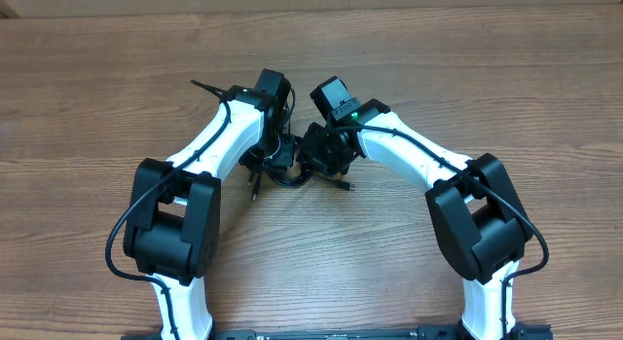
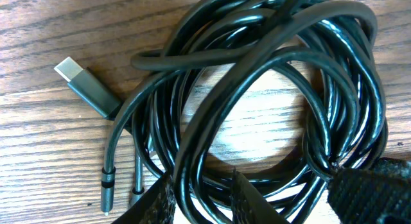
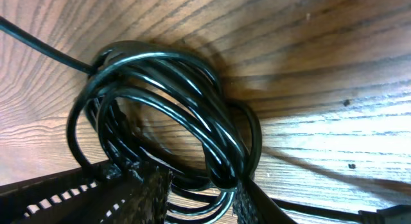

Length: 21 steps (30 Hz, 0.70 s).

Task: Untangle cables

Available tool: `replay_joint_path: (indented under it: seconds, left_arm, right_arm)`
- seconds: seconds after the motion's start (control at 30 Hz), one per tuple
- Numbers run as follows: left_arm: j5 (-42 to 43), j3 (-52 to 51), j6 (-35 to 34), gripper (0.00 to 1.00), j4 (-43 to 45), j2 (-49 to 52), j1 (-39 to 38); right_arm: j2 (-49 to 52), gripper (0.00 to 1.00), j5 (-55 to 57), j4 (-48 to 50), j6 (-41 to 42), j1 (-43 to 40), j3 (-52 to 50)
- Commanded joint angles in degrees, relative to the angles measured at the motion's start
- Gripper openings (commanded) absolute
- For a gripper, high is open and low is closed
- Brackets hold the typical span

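Cables (image 2: 359, 89): coiled on bench (image 1: 438, 67).
Left jaws: partly apart around strands, grip unclear.
Right jaws: likewise.

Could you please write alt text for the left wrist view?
A coil of glossy black cables lies on a wooden table, strands lying between the jaws at the bottom edge. A flat metal plug and two thin pin plugs stick out at left.

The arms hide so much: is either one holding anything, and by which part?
Coiled strands of the cables run through both the left gripper and the right gripper; whether either actually clamps them cannot be told.
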Motion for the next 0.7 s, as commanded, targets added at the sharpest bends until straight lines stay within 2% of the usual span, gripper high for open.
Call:
replay_joint_path:
  seconds: [0.0, 0.37, 0.4, 0.47, 0.57, 0.67]
  left_arm:
    - [-0.6, 1.0, 0.7, 0.30, 0.1, 0.8, -0.4]
    - [-0.6, 1.0, 0.7, 0.31, 0.2, 0.8, -0.4]
    - [-0.6, 1.0, 0.7, 0.31, 0.3, 0.8, -0.4]
    - [-0.6, 1.0, 0.7, 0.32, 0.4, 0.8, -0.4]
    - [-0.6, 1.0, 0.7, 0.31, 0.3, 0.8, -0.4]
    - [-0.6, 1.0, 0.7, 0.30, 0.3, 0.8, -0.4]
  right_arm:
    - [0.4, 0.34, 3.9, -1.0, 1.9, 0.5, -0.2]
    - [2.9, 0.29, 5.0, -0.5, 4.5, 2.0, -0.2]
    - [3.3, 0.27, 4.9, -0.5, 4.7, 2.1, -0.2]
    - [3.8, 0.04, 5.7, -0.4, 4.4, 2.1, -0.2]
    - [3.4, 0.04, 7.8, -1.5, 3.9, 1.0, -0.2]
    - [2.4, 0.04, 3.8, -2.2, -2.1, -1.4, 0.0]
